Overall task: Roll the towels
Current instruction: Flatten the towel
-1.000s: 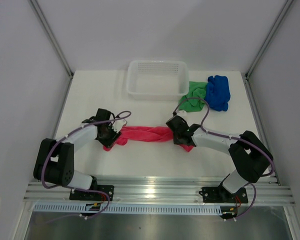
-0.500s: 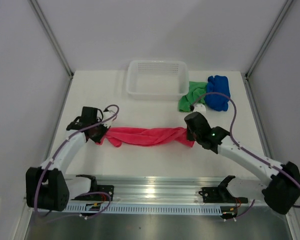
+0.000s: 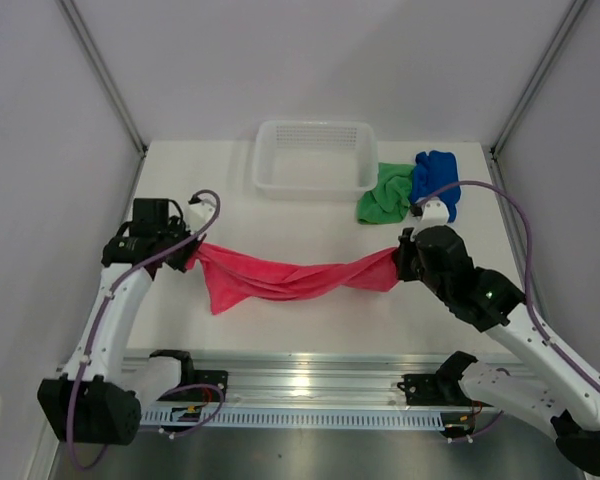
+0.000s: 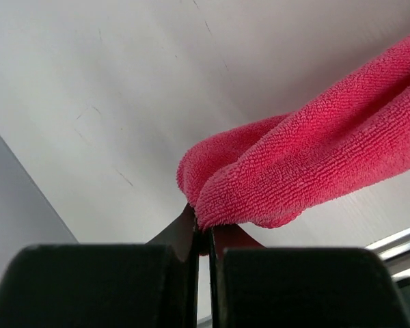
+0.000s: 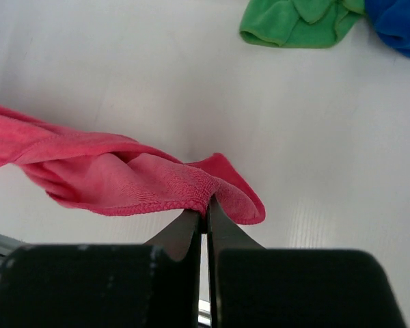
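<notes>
The pink towel [image 3: 290, 280] hangs stretched above the table between both arms, sagging in the middle. My left gripper [image 3: 192, 252] is shut on its left end; in the left wrist view the pink towel [image 4: 307, 171] bunches right at the left gripper [image 4: 205, 229]. My right gripper [image 3: 400, 262] is shut on its right end, and the right wrist view shows the pink towel [image 5: 123, 178] pinched in the right gripper [image 5: 206, 213]. The green towel [image 3: 384, 192] and the blue towel [image 3: 436, 182] lie crumpled together at the back right; the green towel [image 5: 297, 24] and the blue towel [image 5: 400, 24] also show in the right wrist view.
A white mesh basket [image 3: 314, 185] stands at the back centre, just left of the green towel. Side walls enclose the table, and a metal rail [image 3: 310, 375] runs along the near edge.
Both grippers closed on the pink towel's ends, lifted it off the table and drew apart, the left arm leftward and the right arm rightward, stretching the towel.
</notes>
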`<state>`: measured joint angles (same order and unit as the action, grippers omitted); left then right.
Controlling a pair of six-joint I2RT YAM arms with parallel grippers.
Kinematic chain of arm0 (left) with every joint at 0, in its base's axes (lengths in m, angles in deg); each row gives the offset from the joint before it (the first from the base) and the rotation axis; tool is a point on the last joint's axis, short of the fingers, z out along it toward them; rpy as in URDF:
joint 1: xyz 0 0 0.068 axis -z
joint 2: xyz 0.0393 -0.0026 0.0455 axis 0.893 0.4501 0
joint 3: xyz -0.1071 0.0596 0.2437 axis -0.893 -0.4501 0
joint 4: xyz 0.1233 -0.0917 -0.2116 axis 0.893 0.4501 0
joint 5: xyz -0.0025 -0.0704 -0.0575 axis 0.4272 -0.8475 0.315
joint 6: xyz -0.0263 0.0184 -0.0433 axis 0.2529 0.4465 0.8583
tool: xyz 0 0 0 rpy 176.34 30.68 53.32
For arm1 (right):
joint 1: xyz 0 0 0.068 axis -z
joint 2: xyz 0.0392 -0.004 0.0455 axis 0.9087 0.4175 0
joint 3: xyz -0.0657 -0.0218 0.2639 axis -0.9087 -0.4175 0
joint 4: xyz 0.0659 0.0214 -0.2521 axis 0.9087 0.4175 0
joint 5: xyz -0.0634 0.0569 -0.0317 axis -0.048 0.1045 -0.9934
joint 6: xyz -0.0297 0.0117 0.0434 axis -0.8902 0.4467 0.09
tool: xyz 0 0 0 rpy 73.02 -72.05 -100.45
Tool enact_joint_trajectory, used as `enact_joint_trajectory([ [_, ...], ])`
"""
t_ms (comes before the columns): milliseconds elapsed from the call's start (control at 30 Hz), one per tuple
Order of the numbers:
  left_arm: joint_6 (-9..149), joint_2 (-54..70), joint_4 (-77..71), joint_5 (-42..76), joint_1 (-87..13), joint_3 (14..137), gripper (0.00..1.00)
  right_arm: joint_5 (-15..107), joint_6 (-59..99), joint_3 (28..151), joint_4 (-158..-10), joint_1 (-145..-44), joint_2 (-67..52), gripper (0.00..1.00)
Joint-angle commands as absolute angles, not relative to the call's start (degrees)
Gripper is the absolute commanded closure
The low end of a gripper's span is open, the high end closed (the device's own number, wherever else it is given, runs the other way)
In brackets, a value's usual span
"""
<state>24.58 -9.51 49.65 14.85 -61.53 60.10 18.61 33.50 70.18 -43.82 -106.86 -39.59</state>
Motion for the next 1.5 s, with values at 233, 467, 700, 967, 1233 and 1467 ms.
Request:
enact_joint_trajectory([
  [233,29.08,28.11,37.91,21.28,-62.28,79.44,0.59,26.80,30.23,62.71,-58.22,-105.23,-29.92,1.00],
  [467,29.54,19.99,31.92,22.10,-62.11,70.39,0.12,31.98,30.85,62.46,-61.30,-99.78,-27.00,1.00],
  [700,16.99,-0.60,37.26,18.49,-56.50,51.66,0.22,33.39,30.24,61.13,-62.62,-98.81,-27.00,1.00],
  [967,9.14,-0.18,35.00,25.00,-43.65,39.32,0.21,34.62,29.18,59.73,-63.14,-97.58,-26.73,1.00],
  [1233,9.23,8.62,34.11,28.86,-42.42,40.46,0.26,34.98,29.44,58.93,-63.41,-97.05,-26.91,1.00],
  [1467,9.13,13.10,33.24,30.79,-42.42,38.17,0.41,34.71,28.83,59.28,-62.80,-96.17,-27.52,1.00],
])
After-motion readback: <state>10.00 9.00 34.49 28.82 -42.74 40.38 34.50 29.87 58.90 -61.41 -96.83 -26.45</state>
